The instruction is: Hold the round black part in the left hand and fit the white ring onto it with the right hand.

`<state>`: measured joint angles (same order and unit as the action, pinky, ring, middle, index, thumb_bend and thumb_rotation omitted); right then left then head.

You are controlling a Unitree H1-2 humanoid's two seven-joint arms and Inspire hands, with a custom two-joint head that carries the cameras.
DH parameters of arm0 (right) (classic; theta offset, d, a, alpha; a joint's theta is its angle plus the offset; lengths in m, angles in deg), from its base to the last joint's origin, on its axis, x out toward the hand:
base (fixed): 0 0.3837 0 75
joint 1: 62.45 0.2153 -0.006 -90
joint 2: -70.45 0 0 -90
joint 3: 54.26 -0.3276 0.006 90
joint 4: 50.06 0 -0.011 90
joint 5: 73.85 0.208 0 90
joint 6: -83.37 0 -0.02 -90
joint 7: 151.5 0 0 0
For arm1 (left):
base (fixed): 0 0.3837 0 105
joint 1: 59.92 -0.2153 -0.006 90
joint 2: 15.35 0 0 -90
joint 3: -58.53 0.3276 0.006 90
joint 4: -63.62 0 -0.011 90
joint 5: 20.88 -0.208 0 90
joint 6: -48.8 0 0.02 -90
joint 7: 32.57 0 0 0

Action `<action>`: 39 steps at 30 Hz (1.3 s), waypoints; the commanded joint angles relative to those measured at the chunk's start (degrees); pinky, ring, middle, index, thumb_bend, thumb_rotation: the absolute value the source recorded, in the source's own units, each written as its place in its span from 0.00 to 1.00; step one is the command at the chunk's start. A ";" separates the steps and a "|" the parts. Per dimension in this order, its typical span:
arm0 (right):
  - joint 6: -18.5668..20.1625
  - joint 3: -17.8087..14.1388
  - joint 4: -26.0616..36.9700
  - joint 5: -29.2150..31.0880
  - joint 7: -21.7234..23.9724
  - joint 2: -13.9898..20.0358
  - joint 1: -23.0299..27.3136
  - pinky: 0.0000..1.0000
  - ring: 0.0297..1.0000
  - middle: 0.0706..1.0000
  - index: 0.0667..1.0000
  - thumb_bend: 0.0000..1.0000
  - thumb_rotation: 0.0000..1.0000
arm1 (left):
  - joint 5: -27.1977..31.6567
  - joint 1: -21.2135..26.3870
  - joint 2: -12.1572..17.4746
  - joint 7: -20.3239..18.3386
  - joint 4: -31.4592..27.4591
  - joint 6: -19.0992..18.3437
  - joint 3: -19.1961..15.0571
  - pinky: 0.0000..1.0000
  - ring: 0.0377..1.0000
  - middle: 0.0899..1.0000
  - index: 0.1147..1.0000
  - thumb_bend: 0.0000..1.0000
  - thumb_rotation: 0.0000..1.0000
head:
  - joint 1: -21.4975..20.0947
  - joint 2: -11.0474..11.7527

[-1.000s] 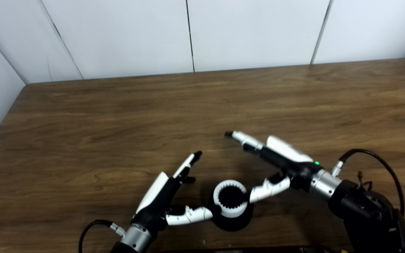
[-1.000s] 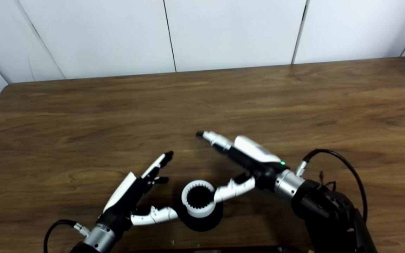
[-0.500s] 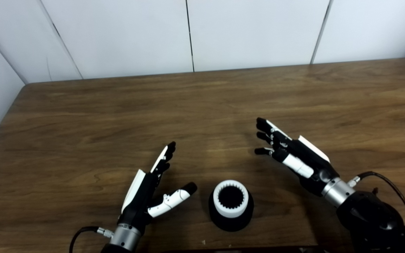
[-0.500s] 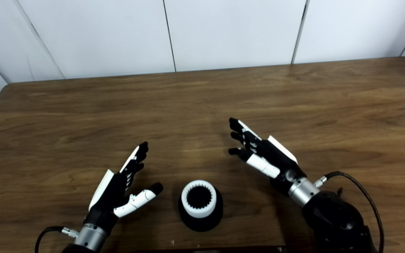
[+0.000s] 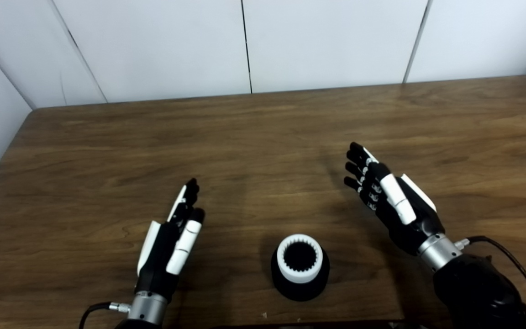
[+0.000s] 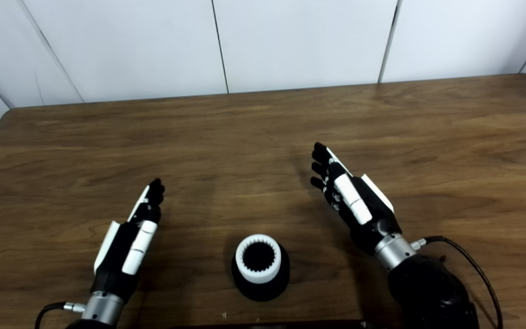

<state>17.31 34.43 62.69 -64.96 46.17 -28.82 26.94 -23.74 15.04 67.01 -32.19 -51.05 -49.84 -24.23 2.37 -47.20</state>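
Note:
The round black part (image 5: 299, 285) stands on the wooden table near the front edge. The toothed white ring (image 5: 300, 258) sits on top of it, around its dark centre. My left hand (image 5: 171, 244) lies to the left of the part, apart from it, open with straight fingers and holding nothing. My right hand (image 5: 388, 198) is up and to the right of the part, also open and empty, fingers pointing toward the far wall. Neither hand touches the part or the ring.
The wooden table (image 5: 263, 137) runs back to white wall panels. A dark object's edge (image 5: 308, 325) shows at the bottom of the picture. A black cable (image 5: 514, 260) loops beside my right wrist.
Both hands drew away from the ring and the black part, the left one to the left, the right one up and right. The thumbs swung in alongside the fingers. The part stayed put.

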 commanded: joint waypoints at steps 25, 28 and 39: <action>-4.13 2.23 4.25 4.71 -9.61 -4.76 -2.09 1.00 1.00 1.00 0.98 0.52 1.00 | 5.93 -1.25 -5.73 6.68 -1.07 5.34 1.29 1.00 1.00 1.00 1.00 0.66 1.00 | 1.10 1.28; -4.57 2.36 4.27 4.92 -10.01 -4.89 -2.25 1.00 1.00 1.00 0.98 0.52 1.00 | 5.30 -1.37 -5.71 7.21 -1.33 5.18 1.44 1.00 1.00 1.00 1.00 0.65 1.00 | 1.62 1.46; -5.22 2.94 3.04 5.44 -11.68 -5.91 -2.04 1.00 1.00 1.00 0.97 0.53 1.00 | 5.95 -0.78 -5.18 8.17 -2.25 4.30 1.49 1.00 1.00 1.00 1.00 0.64 1.00 | 2.98 1.91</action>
<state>14.87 37.23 64.68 -60.54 34.94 -32.24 25.92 -18.01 15.17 67.00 -24.38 -51.18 -46.94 -22.66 5.27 -45.26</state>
